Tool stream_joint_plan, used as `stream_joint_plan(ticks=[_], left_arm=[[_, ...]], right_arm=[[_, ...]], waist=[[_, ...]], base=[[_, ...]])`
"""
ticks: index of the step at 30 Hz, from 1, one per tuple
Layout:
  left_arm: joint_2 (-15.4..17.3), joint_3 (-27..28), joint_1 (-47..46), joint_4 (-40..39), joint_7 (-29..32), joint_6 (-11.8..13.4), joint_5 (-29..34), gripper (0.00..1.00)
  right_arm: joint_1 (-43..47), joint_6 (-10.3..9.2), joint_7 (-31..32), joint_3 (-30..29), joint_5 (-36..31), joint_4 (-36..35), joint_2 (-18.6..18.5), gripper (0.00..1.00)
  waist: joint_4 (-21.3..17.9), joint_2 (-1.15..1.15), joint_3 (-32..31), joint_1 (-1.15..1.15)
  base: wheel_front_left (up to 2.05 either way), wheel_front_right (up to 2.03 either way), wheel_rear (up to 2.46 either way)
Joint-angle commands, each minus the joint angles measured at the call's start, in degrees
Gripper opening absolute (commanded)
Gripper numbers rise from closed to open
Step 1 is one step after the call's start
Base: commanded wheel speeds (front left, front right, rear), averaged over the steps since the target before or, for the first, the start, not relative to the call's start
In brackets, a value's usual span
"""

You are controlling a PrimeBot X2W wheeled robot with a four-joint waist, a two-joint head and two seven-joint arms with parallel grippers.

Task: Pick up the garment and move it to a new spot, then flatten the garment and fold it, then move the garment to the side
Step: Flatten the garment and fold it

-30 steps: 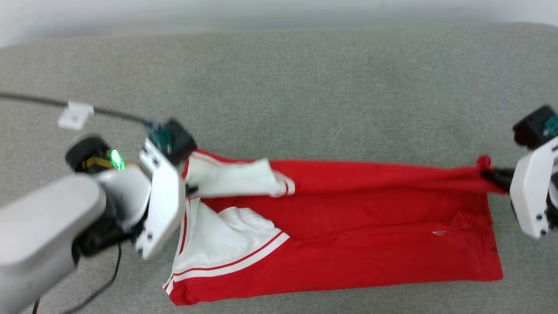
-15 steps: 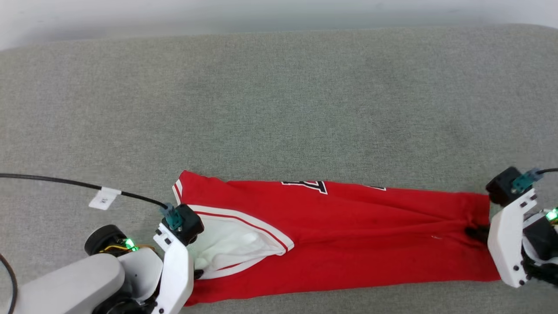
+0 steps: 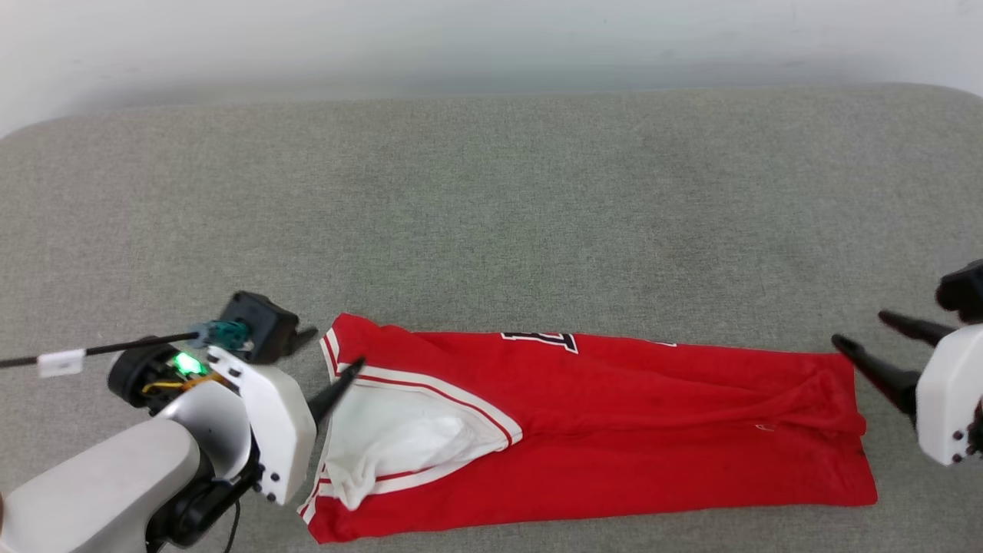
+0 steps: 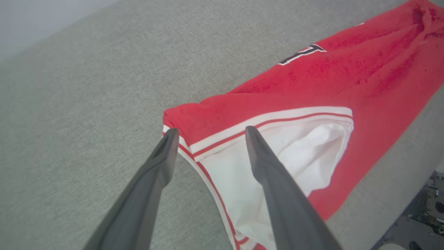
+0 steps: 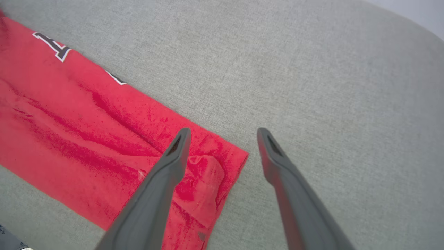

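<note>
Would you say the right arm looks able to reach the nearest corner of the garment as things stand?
Probably yes. The right tool stands open right at the corner of the garment, which lies flat on the grey cushion, and nothing lies between them.

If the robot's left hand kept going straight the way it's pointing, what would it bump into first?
Most likely the red shirt. The open left hand points at its striped corner, one finger over the white sleeve, the other by the edge. Its height above the cloth is unclear.
</note>
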Motion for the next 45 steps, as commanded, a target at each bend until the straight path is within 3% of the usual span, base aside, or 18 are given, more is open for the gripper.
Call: stream_joint_plan(ticks=[1,9,14,19,22,28,37,38,39,45], left_arm=[[-0.62,1.17,1.20,0.33,-3.23,1.92,1.01,1.00],[-3.55,6.81,5.47,2.77,-21.66,13.43,6.16,1.00],[-6.31,10.56,8.37,3.51,-24.76,19.92,9.55,1.00],[-10.60,18.73,12.62,1.94,-25.09,23.63,16.07,1.00],[-13.60,24.46,16.19,0.97,-25.04,23.84,20.34,1.00],[-19.44,34.85,23.64,-0.96,-25.06,21.84,28.48,1.00],[-27.35,45.01,32.37,-2.07,-25.02,18.83,38.68,1.00],[-31.32,49.28,36.66,-2.36,-25.02,16.42,43.71,1.00],[-33.34,51.42,38.67,-2.36,-25.02,14.71,45.91,1.00],[-37.11,55.69,42.27,-2.56,-25.02,11.13,50.53,1.00]], right_arm=[[1.36,-0.05,-1.74,-1.89,-0.32,-0.26,-0.33,1.00],[7.31,-0.05,-5.19,-11.85,-1.12,2.17,1.75,1.00],[10.35,-0.05,-3.43,-15.40,-0.14,3.39,4.37,1.00],[12.74,-0.05,0.01,-16.88,1.61,4.95,7.21,1.00],[14.17,-0.04,2.15,-16.86,2.39,5.85,8.82,1.00],[17.94,0.06,7.58,-14.22,5.88,7.34,13.13,1.00],[19.23,0.32,10.90,-10.39,8.54,4.55,14.91,1.00],[18.41,0.31,10.94,-10.57,8.86,3.97,13.21,0.00],[17.51,-0.04,10.31,-12.00,8.52,4.40,11.22,0.00],[14.89,-0.07,10.93,-15.86,8.09,5.20,5.60,0.00]], waist=[[-0.01,0.00,-0.24,0.01],[-0.28,0.00,0.16,0.01],[0.00,0.00,0.79,0.01],[0.94,0.00,1.78,0.01],[1.58,0.00,2.27,0.01],[2.74,0.00,2.75,0.01],[3.09,0.00,2.47,0.01],[3.23,0.00,1.71,0.01],[3.24,0.00,1.04,0.01],[3.31,0.00,-1.24,0.01]], base=[[0.00,0.00,0.00],[0.00,0.00,0.00],[0.00,0.00,0.00],[0.00,0.00,0.00],[0.00,0.00,0.00],[0.00,0.00,0.00],[0.00,0.00,0.00],[0.00,0.00,0.00],[0.00,0.00,0.00],[0.00,0.00,0.00]])
